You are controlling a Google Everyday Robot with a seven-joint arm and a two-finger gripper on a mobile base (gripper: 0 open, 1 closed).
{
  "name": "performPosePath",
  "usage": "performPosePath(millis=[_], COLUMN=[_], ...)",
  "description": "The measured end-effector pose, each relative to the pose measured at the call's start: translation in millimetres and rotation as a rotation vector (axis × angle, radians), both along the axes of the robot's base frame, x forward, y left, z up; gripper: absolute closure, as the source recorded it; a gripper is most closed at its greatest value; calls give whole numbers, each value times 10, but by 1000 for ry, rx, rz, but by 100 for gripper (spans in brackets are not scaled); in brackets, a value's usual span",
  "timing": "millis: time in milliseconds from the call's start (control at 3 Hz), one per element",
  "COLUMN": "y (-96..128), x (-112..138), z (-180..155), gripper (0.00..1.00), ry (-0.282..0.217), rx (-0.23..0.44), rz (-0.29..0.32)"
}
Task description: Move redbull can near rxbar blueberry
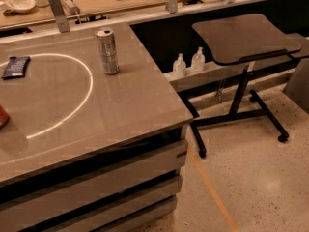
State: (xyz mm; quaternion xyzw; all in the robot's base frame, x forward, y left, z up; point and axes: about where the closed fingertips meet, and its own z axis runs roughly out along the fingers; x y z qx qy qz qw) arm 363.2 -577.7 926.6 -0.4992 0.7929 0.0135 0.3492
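- As it stands on the far part of the grey-brown flat-topped bench, the tall slim silvery metal redbull can is upright: long axis vertical, round rimmed top facing up.
- Small flat navy-wrapped rxbar blueberry: lying flat near the bench's far left, well apart from the can.
- Thin white curved line: arcs across the bench top, with the can just outside it on the right.
- Reddish-brown object: at the bench's left, cut off by the picture edge.
- Two small clear pump bottles: side by side on a ledge right of the bench.
- Dark rolling stand: farther right.
- Tool: outside the camera view; released or clenched cannot be told.
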Motion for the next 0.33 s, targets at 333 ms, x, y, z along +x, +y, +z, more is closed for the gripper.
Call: performPosePath(millis=[333], y=[-32], x=[69], z=[-12], gripper=[0], ry=[-15], rx=[-6], rz=[-12])
